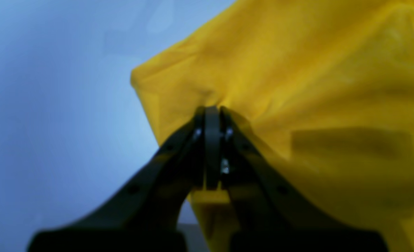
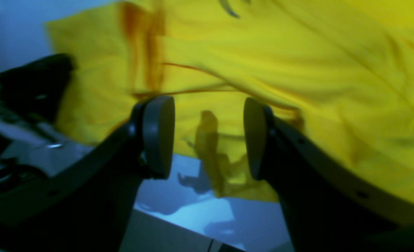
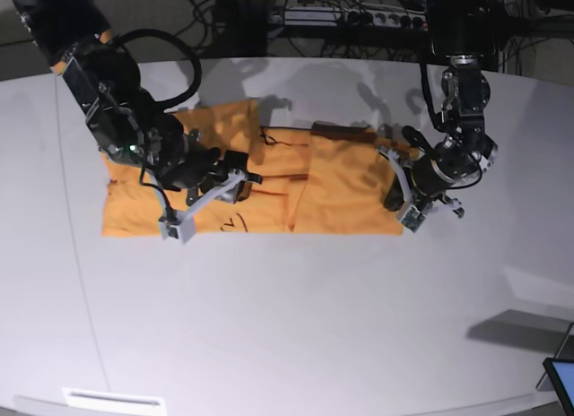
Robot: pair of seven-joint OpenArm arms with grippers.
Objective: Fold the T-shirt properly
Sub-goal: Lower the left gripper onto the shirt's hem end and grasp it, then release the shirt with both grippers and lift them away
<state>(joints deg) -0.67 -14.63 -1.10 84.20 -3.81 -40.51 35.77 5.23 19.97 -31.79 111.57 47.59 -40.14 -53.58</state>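
The orange-yellow T-shirt lies spread on the white table, partly folded, with a layer lying over its middle. My left gripper sits at the shirt's right edge. In the left wrist view this gripper is shut on a pinch of the T-shirt, and the cloth puckers at its tips. My right gripper hovers over the shirt's left half. In the right wrist view that gripper is open. Its pads stand apart over wrinkled T-shirt cloth, and a thin dark mark shows near the top.
Cables and a power strip run along the table's far edge. A screen corner pokes in at the lower right. A white label lies at the front edge. Bare table surrounds the shirt.
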